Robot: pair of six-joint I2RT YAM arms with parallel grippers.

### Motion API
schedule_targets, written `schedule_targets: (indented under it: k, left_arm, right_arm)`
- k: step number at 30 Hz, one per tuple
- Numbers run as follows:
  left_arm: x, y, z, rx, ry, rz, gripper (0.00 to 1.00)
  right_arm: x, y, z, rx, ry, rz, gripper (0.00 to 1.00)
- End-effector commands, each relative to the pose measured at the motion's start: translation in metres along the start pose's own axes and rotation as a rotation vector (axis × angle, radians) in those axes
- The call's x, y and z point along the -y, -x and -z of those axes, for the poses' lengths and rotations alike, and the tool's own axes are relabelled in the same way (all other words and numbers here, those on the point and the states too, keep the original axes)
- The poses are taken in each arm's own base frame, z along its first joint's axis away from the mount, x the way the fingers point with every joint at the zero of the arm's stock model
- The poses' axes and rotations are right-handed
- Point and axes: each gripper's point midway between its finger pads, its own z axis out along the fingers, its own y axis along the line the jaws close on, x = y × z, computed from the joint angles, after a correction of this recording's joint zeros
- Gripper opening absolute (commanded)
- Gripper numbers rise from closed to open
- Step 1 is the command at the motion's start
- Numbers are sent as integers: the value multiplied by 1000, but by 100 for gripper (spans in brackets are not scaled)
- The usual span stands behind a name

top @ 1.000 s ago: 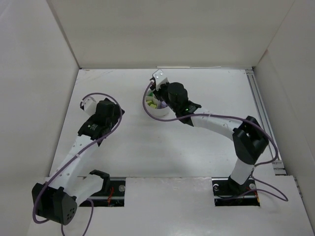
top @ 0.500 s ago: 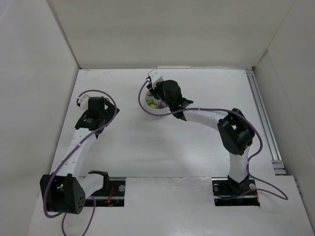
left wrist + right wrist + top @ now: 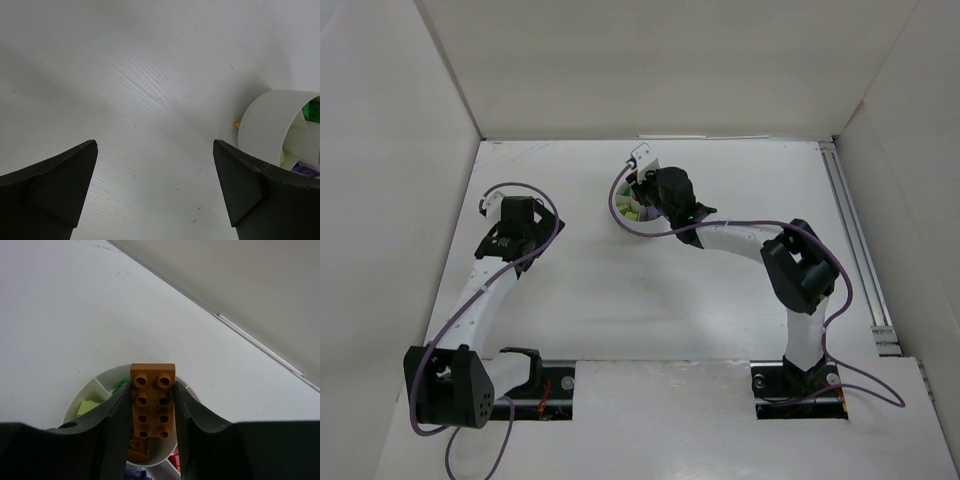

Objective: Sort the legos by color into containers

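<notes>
My right gripper (image 3: 152, 390) is shut on an orange-brown lego (image 3: 153, 402) and holds it over the small white round dish (image 3: 82, 395). Below it another orange-brown lego (image 3: 138, 449) lies in the central cup. A pale yellow-green lego (image 3: 88, 406), a green one (image 3: 119, 387) and a red one (image 3: 174, 462) lie in wedge compartments. In the top view the right gripper (image 3: 642, 180) covers most of the dish (image 3: 623, 222). My left gripper (image 3: 155, 150) is open and empty over bare table, left of the dish (image 3: 267, 125); in the top view it (image 3: 496, 205) is at mid left.
White walls enclose the table on the left, back and right. A metal rail (image 3: 848, 225) runs along the right side. A tiny yellow speck (image 3: 236, 123) lies against the dish's outer wall. Purple cables loop off both arms.
The right gripper shifted slightly right over the dish, still holding the orange-brown lego. The left arm drew back towards the left over the second and has held nearly still since.
</notes>
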Motion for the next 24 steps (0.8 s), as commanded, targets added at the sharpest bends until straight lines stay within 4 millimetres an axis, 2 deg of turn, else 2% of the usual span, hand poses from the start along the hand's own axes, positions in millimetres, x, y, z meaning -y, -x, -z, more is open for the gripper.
schedule_targets:
  k: [1,4,5,7,9,10,12,13,14,17,18,19,21,22,23,24]
  left_arm:
    - [4,4,1,13,-20,-7,100]
    - [3,3,-1,13,-20,-7,100]
    - [3,3,-1,13,-20,-7,100]
    - [1,4,-1,22,-13,-7,100]
    - [-2,4,-1,24,1,-9,100]
    - [-2,4,-1,24,1,-9,100]
    - [-2,4,-1,24,1,-9,100]
    - [-2,4,-1,24,1,-9,100]
    - [-2,4,-1,24,1,-9,100]
    - [1,7,0,30,-6,-7,100]
    - [1,7,0,30,-6,-7,100]
    - [1,7,0,30,-6,-7,100]
    - [4,10,2,36,-13,-14,100]
    - [4,10,2,36,-13,-25,100]
    - [5,11,4,41,-20,-23,100]
    - [5,11,4,41,-20,-23,100]
  right_arm:
    - [-3,15,-1,69,11,-32,30]
    - [-4,16,1,71,20,-31,40]
    - [0,10,1,60,13,-31,44]
    - [1,21,5,82,19,-43,55]
    - [1,27,7,94,26,-43,59]
    - [3,35,9,109,23,-45,65]
    - [8,38,12,116,23,-46,71]
    - [9,46,16,132,29,-47,82]
    - [10,52,18,143,27,-59,99]
    - [22,62,31,159,16,-90,100]
    - [34,67,35,161,-17,-109,100]
    - [42,60,39,120,-35,-144,100]
    - [60,58,49,66,-71,-211,100]
    - [79,55,53,33,-96,-247,100]
    - [80,40,63,-50,-85,-302,100]
    - [87,38,71,-71,-85,-331,100]
